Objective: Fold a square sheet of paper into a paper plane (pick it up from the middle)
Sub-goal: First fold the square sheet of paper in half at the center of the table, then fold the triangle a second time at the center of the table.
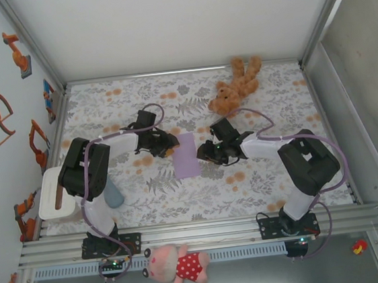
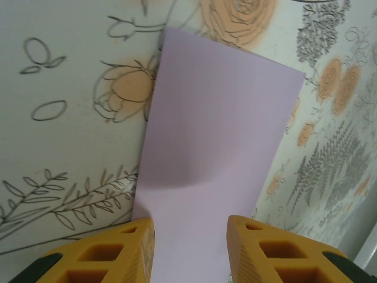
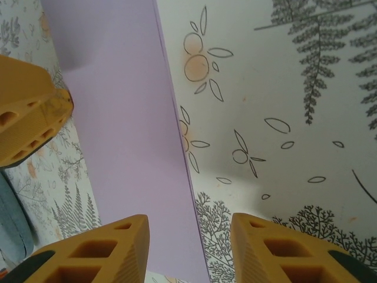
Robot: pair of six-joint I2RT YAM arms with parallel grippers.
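While the left claw (image 2: 189, 229) and right claw (image 3: 188, 223) hang released over the paper (image 1: 186, 155), uneven pressing could skew its fold.

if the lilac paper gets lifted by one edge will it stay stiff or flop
The paper looks sheet-thin and lies flat on the table, so it would probably droop from a one-edge grip. Flush with the surface, its edge may be hard to get under. Pushed, it likely slides or buckles, being light.
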